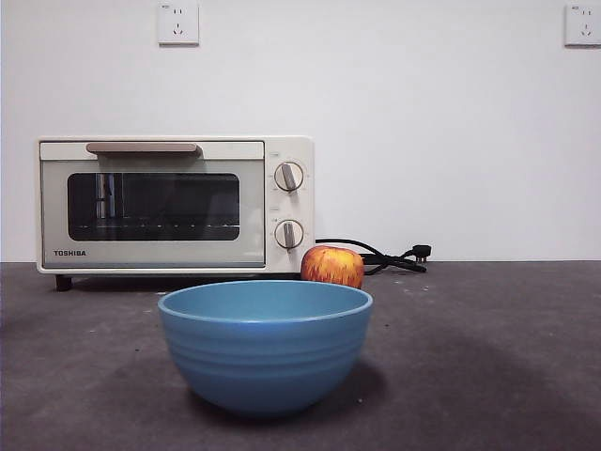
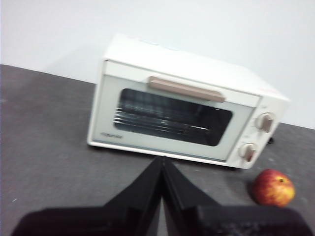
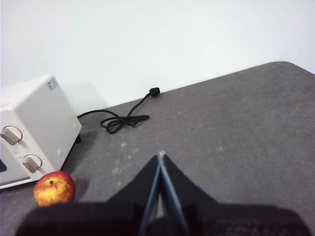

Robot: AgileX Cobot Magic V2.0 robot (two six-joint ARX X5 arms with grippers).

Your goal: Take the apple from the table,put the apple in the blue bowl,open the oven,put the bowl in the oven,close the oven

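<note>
Apple [image 1: 332, 266]: on the table [image 1: 488, 357] by the closed oven [image 1: 176, 205], at one o'clock behind the blue bowl [image 1: 265, 346], whose rim hides its base. Left gripper [image 2: 163, 160] and right gripper [image 3: 161, 155]: jaws pressed together, empty, absent from the front view.

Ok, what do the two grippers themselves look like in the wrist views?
Left gripper: two matte black, wedge-shaped jaws tapering to a point, on a broad black base. Right gripper: the same black wedges, with paler edges along the inner faces. No cables or markings visible.
</note>
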